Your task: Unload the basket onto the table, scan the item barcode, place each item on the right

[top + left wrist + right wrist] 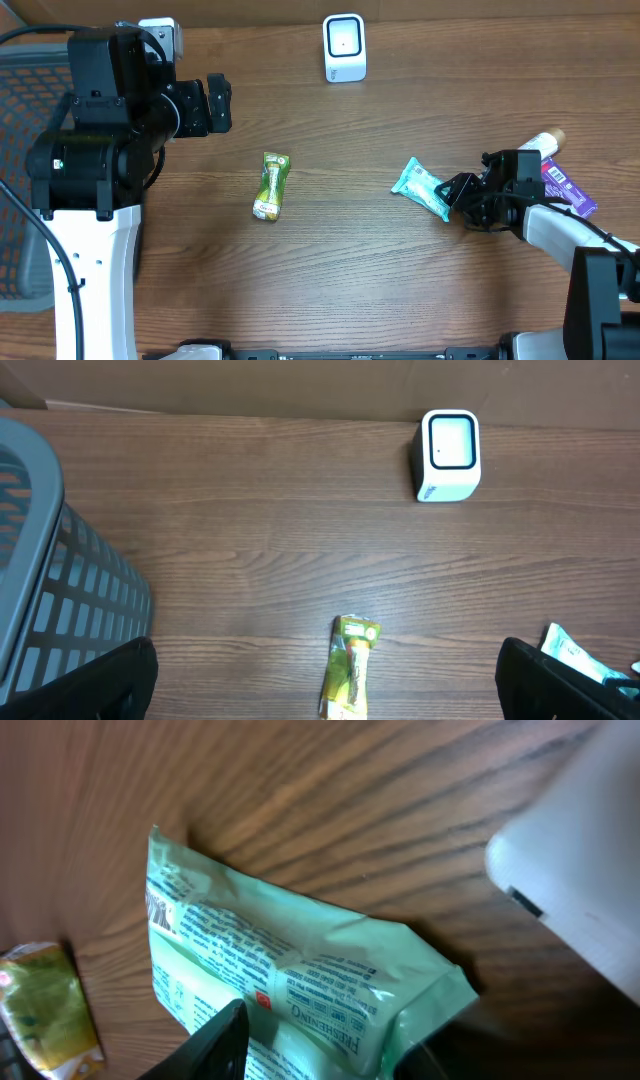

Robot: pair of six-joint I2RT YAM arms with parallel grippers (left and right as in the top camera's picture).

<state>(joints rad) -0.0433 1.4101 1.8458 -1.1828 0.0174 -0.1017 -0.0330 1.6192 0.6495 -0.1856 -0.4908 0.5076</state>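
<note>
Wooden desk [350, 280]. White box-shaped scanner [345, 47] upright at the far edge, screen facing the arms. Green-and-yellow snack packet [271, 186] lies flat mid-desk, well apart from the scanner, long axis roughly far-to-near. Grey slatted basket [60, 590] at the left side. Purple flat packet [570, 190] and cream-capped bottle [548, 141] sit right beside the right arm, behind its wrist.

Teal plastic packet [422, 188] lies flat on the desk, right of centre, printed text side up. Its long axis is diagonal, far-left to near-right, with the near-right end at the right gripper [452, 192]. Fingers sit either side of that end; can't tell if they're clamped on it. Left gripper [215, 104] is raised over the left side, jaws wide apart, holding nothing.
</note>
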